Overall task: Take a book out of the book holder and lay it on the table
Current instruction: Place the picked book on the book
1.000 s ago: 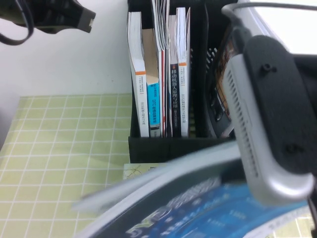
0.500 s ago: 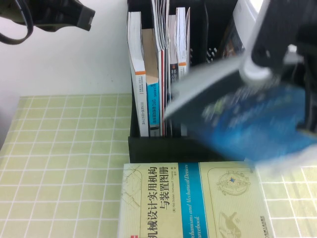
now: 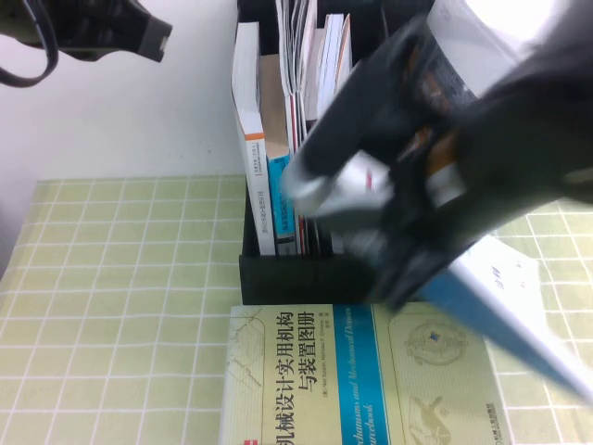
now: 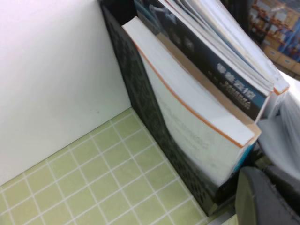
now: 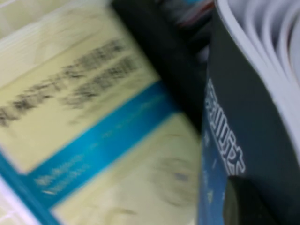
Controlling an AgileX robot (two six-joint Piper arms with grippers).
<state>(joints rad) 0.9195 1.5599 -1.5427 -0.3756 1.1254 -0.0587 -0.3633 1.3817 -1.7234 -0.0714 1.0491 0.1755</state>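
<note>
**Q:** So, where are the grippers, and what are they doing?

**A:** The right gripper (image 3: 408,269) hangs well above the table in front of the book holder (image 3: 306,276), on the right side of the scene, at the end of a blurred dark and silver arm. It is clamped on the book (image 3: 505,297), a large thin magazine with a dark blue cover and loose white pages. The book is held tilted in the air, its lower end slanting down to the right above the table (image 3: 120,306). In the right wrist view the book (image 5: 248,117) fills the side of the picture, one dark fingertip (image 5: 246,204) pressed on its cover.

**Q:** And the other one?

**A:** The left gripper (image 3: 153,37) is high up at the far left, well apart from everything. Its fingers are together.

**Q:** What lies nearby?

**A:** A pale yellow-green book (image 3: 361,380) with a blue band lies flat on the green grid cloth, just in front of the holder. Several books (image 3: 255,148) stand upright in the holder's left compartment, against a white wall (image 3: 139,120).
</note>
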